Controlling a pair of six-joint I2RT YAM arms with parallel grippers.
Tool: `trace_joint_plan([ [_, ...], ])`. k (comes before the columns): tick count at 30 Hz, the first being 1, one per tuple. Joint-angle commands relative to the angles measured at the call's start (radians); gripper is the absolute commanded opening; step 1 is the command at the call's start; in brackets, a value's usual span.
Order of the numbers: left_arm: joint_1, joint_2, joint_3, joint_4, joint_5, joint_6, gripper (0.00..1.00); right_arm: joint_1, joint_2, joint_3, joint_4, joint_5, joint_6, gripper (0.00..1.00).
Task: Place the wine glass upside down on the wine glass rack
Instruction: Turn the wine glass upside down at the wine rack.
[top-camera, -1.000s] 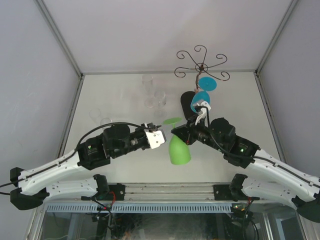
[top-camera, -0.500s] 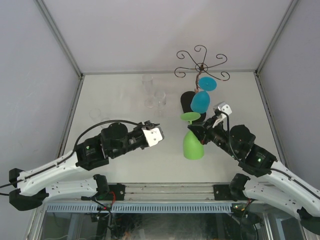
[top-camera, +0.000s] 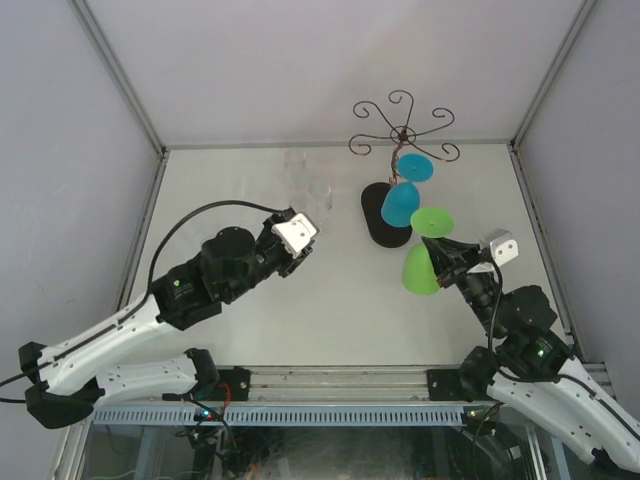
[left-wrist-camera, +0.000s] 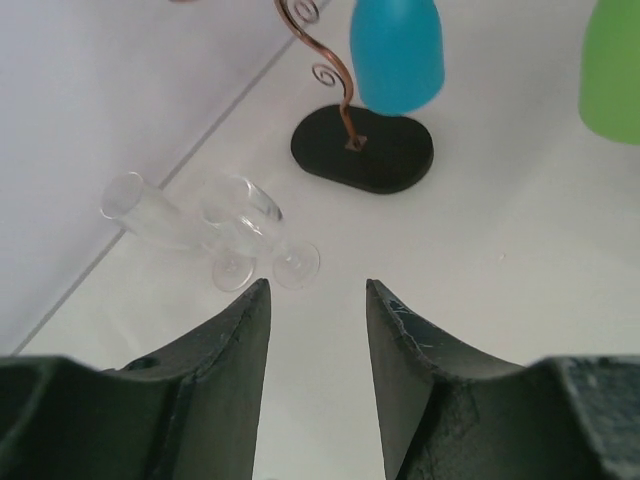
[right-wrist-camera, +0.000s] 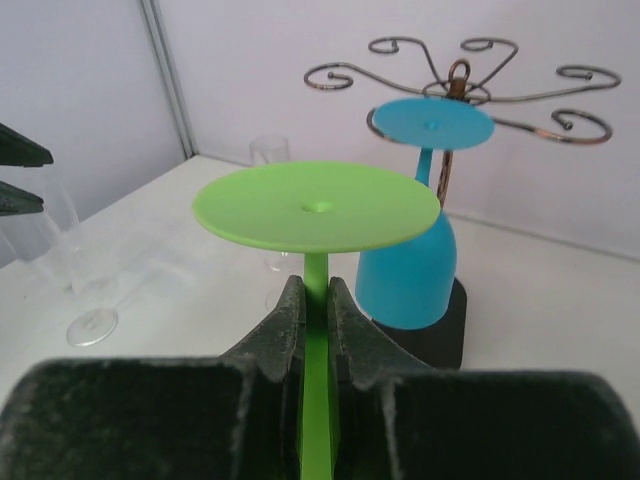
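My right gripper is shut on the stem of a green wine glass and holds it upside down in the air, foot up, just right of the rack's black base. In the right wrist view the stem sits between my fingers, under the round foot. The wine glass rack stands at the back, with curled wire arms. A blue glass hangs upside down on it. My left gripper is open and empty, left of the rack.
Clear glasses stand on the table at the back, just beyond my left gripper; they also show in the left wrist view. The enclosure walls close in the back and sides.
My right gripper has carried the green glass from the table's middle to the right, beside the rack. My left gripper has moved back toward the clear glasses.
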Motion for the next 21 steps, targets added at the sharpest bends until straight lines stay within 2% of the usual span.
trace_joint_plan([
  [1,0.006,-0.009,0.148,-0.004,-0.066,-0.083,0.48,-0.016,-0.001,0.005,0.124,-0.055,-0.076,0.00],
  [4,0.006,-0.020,0.187,-0.064,-0.132,-0.118,0.48,-0.015,0.057,0.005,0.195,-0.127,-0.067,0.00],
  [8,0.006,-0.078,0.110,-0.023,-0.212,-0.121,0.49,0.007,0.169,-0.003,0.330,-0.155,-0.080,0.00],
  [11,0.007,-0.105,0.061,0.005,-0.210,-0.121,0.49,0.042,0.245,-0.007,0.450,-0.145,-0.097,0.00],
  [15,0.010,-0.107,0.046,0.019,-0.263,-0.112,0.49,0.123,0.355,-0.030,0.653,-0.060,-0.157,0.00],
  [21,0.020,-0.137,0.019,0.028,-0.290,-0.128,0.48,0.142,0.566,-0.037,0.967,0.046,-0.169,0.00],
])
